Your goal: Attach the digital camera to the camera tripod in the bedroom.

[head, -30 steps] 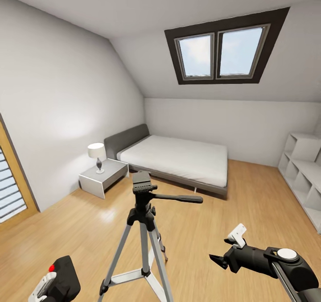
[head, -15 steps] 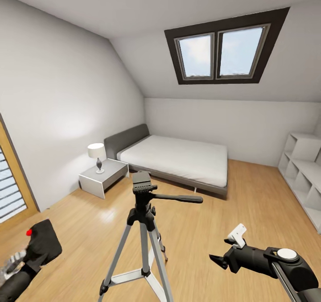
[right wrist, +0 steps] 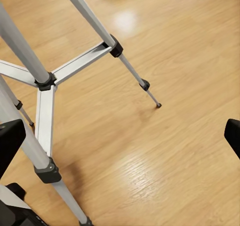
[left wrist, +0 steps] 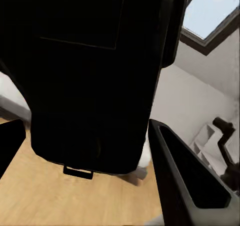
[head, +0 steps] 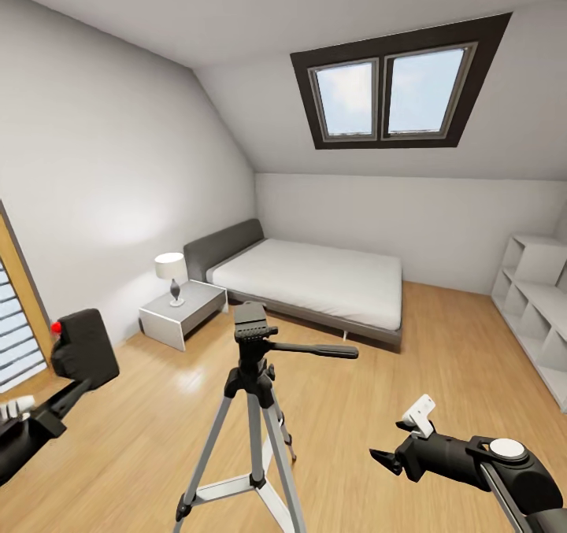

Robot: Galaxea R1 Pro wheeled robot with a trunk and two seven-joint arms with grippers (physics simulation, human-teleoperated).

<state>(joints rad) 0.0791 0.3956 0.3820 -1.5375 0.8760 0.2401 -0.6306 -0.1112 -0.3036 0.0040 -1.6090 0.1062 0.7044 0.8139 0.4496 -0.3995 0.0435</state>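
Camera tripod stands upright on the wood floor, pan handle pointing right. Left claw grips the digital camera, raised at the left, well apart from the tripod head. Right claw hovers parted, empty, low right. Bed behind.

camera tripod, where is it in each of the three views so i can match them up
Head view: the camera tripod stands at lower centre, its pan handle pointing right.
Left wrist view: beside the digital camera, the dark shape at the far edge looks like its head and handle.
Right wrist view: its silver legs and braces.
Shared landmark: the light wood floor.
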